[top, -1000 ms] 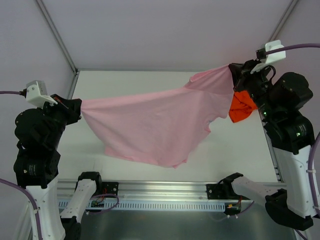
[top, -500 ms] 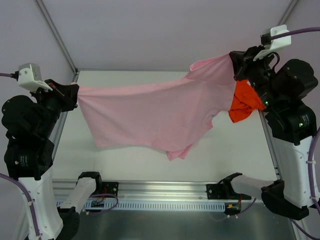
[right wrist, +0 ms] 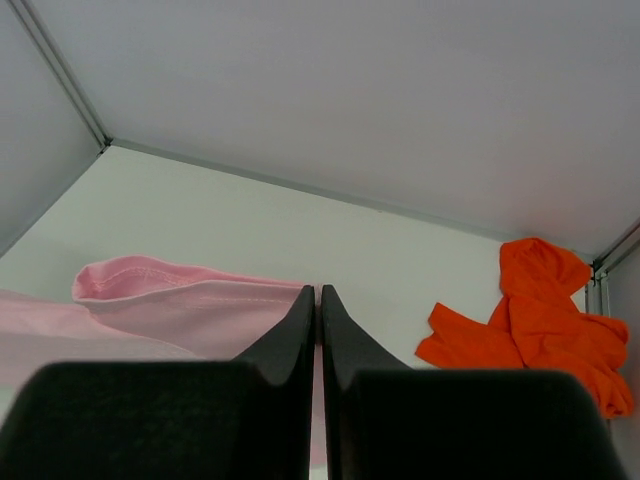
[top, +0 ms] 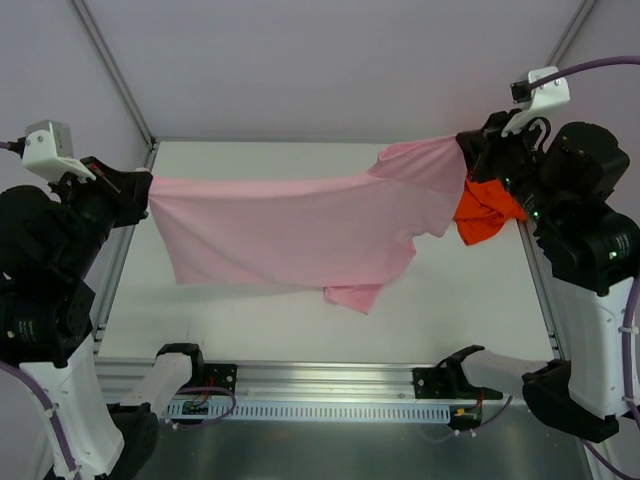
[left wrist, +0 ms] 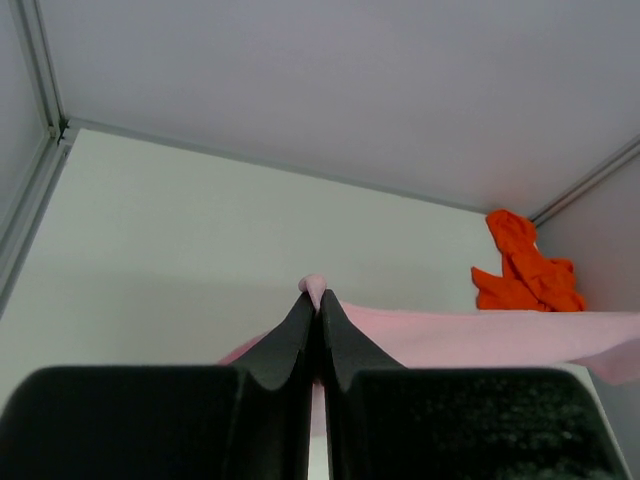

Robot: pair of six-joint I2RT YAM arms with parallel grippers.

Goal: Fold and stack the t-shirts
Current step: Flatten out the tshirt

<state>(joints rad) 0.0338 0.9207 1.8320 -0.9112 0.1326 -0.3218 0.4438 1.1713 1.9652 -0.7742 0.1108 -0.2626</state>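
Above table centre: pink t-shirt, airborne, pulled taut between arms, likely to spread it flat for folding. Left gripper pinches one edge, right gripper pinches opposite edge. Far right corner: orange-red t-shirt, crumpled, unfolded.

A light pink short-sleeved cloth t-shirt hangs stretched wide in mid-air, taut along its top edge, one sleeve drooping below. A bright orange-red cloth t-shirt lies crumpled at the white table's far right corner.
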